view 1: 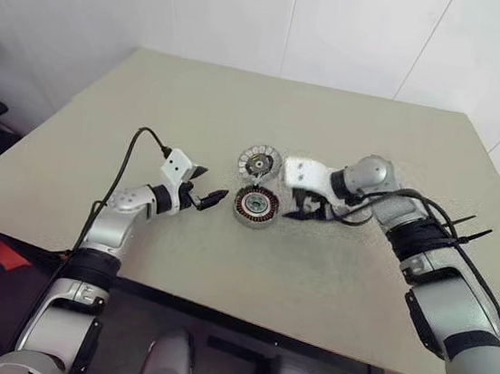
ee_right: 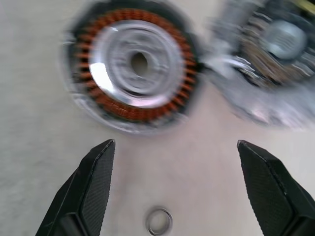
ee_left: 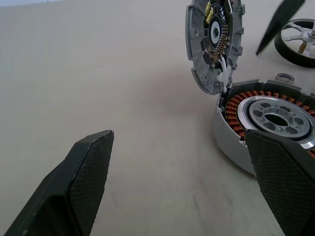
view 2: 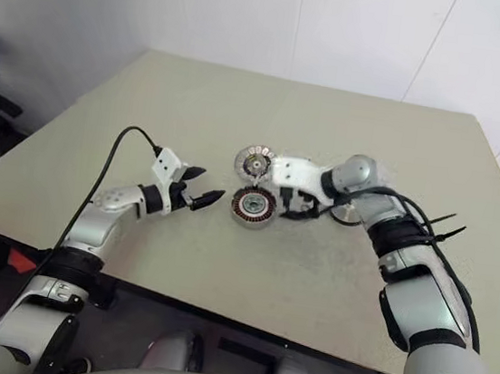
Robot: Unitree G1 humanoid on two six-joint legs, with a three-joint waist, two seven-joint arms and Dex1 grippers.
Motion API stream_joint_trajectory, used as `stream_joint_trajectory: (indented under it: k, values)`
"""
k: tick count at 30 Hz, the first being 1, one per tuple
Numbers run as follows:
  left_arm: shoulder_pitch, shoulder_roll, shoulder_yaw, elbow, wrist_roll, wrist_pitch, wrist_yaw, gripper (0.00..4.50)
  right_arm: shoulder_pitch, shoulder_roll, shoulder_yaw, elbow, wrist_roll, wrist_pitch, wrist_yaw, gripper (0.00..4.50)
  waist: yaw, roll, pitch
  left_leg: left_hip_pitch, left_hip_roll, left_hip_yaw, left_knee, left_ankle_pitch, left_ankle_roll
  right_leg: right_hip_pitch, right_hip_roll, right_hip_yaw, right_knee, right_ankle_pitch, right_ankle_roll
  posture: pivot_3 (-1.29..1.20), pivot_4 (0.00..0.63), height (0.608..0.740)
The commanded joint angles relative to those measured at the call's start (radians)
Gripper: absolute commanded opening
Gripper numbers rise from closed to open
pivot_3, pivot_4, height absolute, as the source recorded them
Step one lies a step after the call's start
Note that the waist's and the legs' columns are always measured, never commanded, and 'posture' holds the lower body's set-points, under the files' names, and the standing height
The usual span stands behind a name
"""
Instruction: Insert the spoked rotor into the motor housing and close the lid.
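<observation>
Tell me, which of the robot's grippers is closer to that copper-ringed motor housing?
The right gripper, open, hovers right beside the motor housing, on its right. The left gripper, also open, sits a little farther off on the housing's left.

Housing (view 1: 256,206): open, copper windings exposed, flat between left hand (view 1: 205,188) and right hand (view 1: 306,210). Lid (view 1: 258,162): attached, swung back beyond it. Rotor (ee_left: 299,41): flat, beside right hand.
</observation>
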Motion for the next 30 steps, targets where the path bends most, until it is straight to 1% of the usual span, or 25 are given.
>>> stream_joint_trajectory:
  k: [1,4,7,10,13,18,25,30]
  values:
    - [-0.005,0.003,0.010,-0.041,-0.011,-0.004,0.002,4.50,0.012,-0.075,-0.115,0.078,0.048,0.070,-0.065,4.49,0.006,0.000,0.000,0.000,0.000,0.000,0.000,0.000,0.000,0.001,0.000,0.000,0.000,0.000,0.000,0.00,0.000,0.740]
    - [-0.009,0.003,0.005,-0.035,-0.010,-0.004,-0.003,4.50,0.099,-0.138,-0.149,0.076,0.049,0.103,-0.077,4.49,0.010,0.000,0.000,0.000,0.000,0.000,0.001,-0.001,0.001,0.002,0.000,0.000,-0.001,0.000,0.000,0.00,0.000,0.740]
    - [-0.027,0.002,-0.001,-0.015,-0.006,-0.008,-0.013,4.50,0.202,-0.181,-0.183,0.004,0.072,0.149,-0.067,4.49,0.008,0.001,-0.001,0.000,0.000,0.000,0.000,-0.001,0.001,0.001,0.000,0.000,-0.001,0.000,-0.001,0.00,0.000,0.740]
    - [-0.044,-0.001,-0.008,0.004,-0.003,-0.012,-0.024,4.50,0.291,-0.181,-0.221,-0.150,0.136,0.232,-0.046,4.49,0.006,0.001,-0.001,0.003,0.000,0.000,0.000,-0.001,0.001,0.003,0.000,-0.001,-0.001,0.000,-0.001,0.00,0.000,0.740]
    - [-0.061,-0.008,-0.015,0.026,0.001,-0.016,-0.033,4.50,0.339,-0.166,-0.245,-0.264,0.167,0.298,-0.068,4.49,0.000,0.001,-0.001,0.006,0.001,0.000,0.000,-0.001,0.001,0.006,0.000,0.000,-0.001,-0.001,0.000,0.00,0.000,0.740]
    - [-0.072,-0.014,-0.020,0.038,0.005,-0.020,-0.043,4.50,0.339,-0.156,-0.261,-0.380,0.174,0.357,-0.108,4.49,-0.001,0.001,-0.001,0.006,0.001,0.000,0.000,0.000,0.000,0.005,0.000,0.000,0.000,-0.001,0.000,0.00,0.000,0.740]
    - [-0.051,-0.011,-0.017,0.020,0.003,-0.019,-0.036,4.50,0.252,-0.160,-0.252,-0.348,0.141,0.314,-0.173,4.49,0.002,0.001,-0.001,0.003,0.000,0.000,0.000,0.000,0.000,0.003,0.000,0.000,-0.001,-0.001,0.000,0.00,0.000,0.740]
    - [-0.041,-0.010,-0.013,0.011,0.001,-0.016,-0.028,4.50,0.262,-0.139,-0.246,-0.456,0.209,0.356,-0.107,4.49,0.003,0.001,-0.001,0.002,0.000,0.000,-0.001,0.000,0.000,0.002,0.000,0.000,-0.001,-0.001,0.000,0.00,0.000,0.740]
